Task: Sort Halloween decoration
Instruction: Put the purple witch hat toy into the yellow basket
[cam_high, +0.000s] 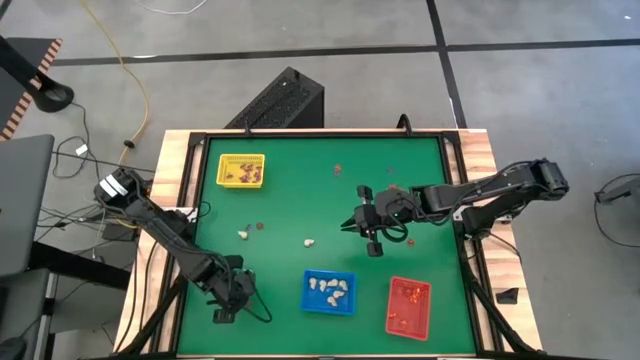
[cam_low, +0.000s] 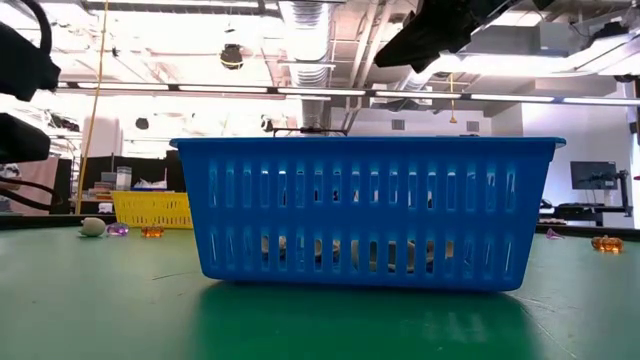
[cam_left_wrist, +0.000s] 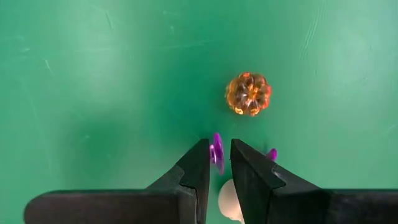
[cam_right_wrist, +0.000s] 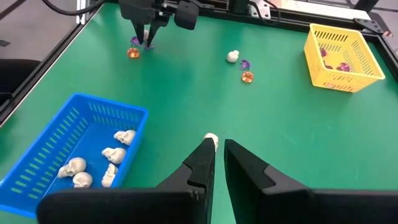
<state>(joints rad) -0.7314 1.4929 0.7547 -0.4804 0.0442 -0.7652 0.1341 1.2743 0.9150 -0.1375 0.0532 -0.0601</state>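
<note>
My left gripper (cam_left_wrist: 219, 149) points down near the table's near-left corner (cam_high: 222, 310), its fingers almost together. A purple trinket (cam_left_wrist: 216, 152) shows in the narrow gap at their tips. A second purple bit (cam_left_wrist: 272, 154) and an orange bead (cam_left_wrist: 249, 93) lie just beside them, and a cream piece (cam_left_wrist: 229, 200) lies under the fingers. My right gripper (cam_right_wrist: 217, 146) hovers over mid-table (cam_high: 350, 225), slightly open and empty. A cream trinket (cam_right_wrist: 211, 137) lies on the mat beyond its tips. My left gripper comes down steeply from above at the purple trinket (cam_left_wrist: 216, 152), which lies on the mat and fills only part of the gap. I cannot tell whether the fingers touch it.
A blue tray (cam_high: 328, 292) holds several cream skulls. A red tray (cam_high: 408, 305) with orange pieces stands to its right. A yellow tray (cam_high: 241, 170) with dark pieces stands at the far left. A cream, a purple and an orange trinket (cam_right_wrist: 232, 56) lie loose between them.
</note>
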